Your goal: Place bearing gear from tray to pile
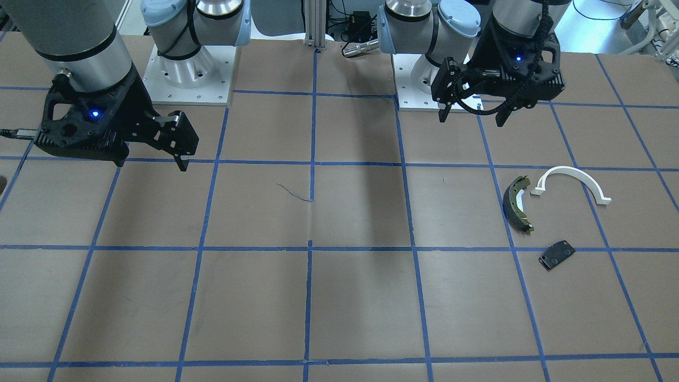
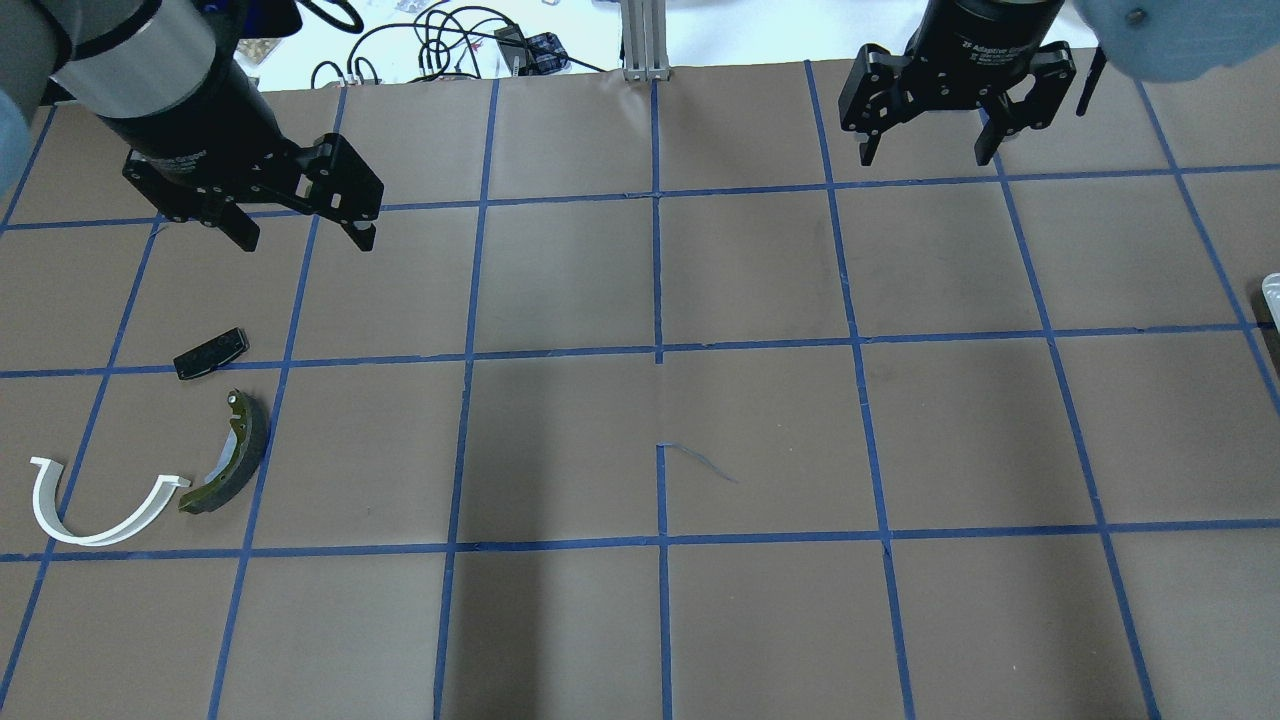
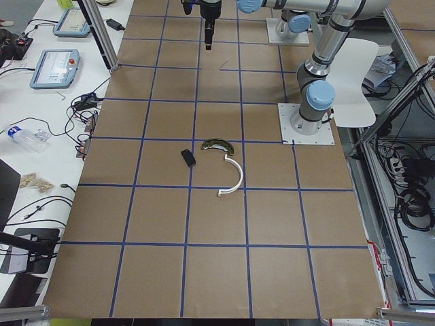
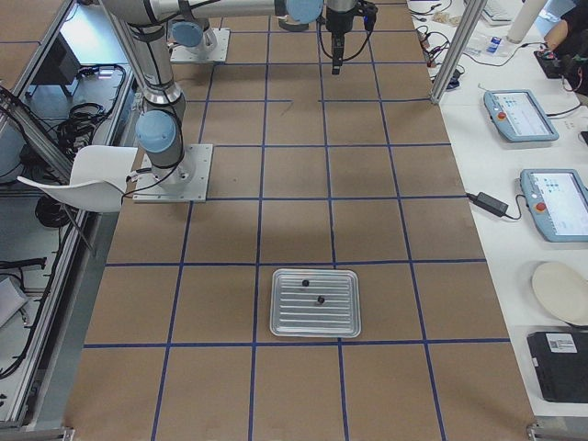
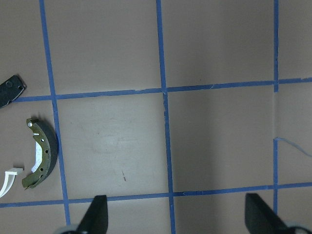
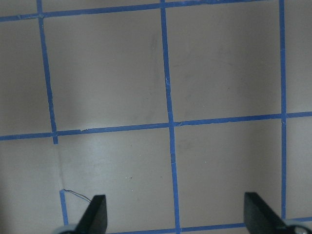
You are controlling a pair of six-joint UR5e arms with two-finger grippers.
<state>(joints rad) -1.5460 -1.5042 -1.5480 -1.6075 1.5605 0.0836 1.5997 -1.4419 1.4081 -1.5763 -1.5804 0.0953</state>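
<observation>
The pile lies on the table's left side: a dark olive brake shoe [image 2: 232, 462], a white half-ring bracket [image 2: 95, 510] and a small black plate [image 2: 210, 354]. They also show in the front view: shoe [image 1: 517, 204], bracket [image 1: 573, 181], plate [image 1: 556, 254]. A metal tray [image 4: 285, 317] shows in the right side view with two small dark parts [image 4: 321, 299] on it, too small to tell apart. My left gripper [image 2: 305, 238] hangs open and empty above the table beyond the pile. My right gripper [image 2: 925, 158] hangs open and empty, far from the tray.
The brown table has a blue tape grid. The tray's edge [image 2: 1270, 285] just shows at the overhead view's right border. The arm bases [image 1: 185, 69] stand at the robot's side. Cables and tablets lie on the white bench [image 4: 514, 110] beyond the table.
</observation>
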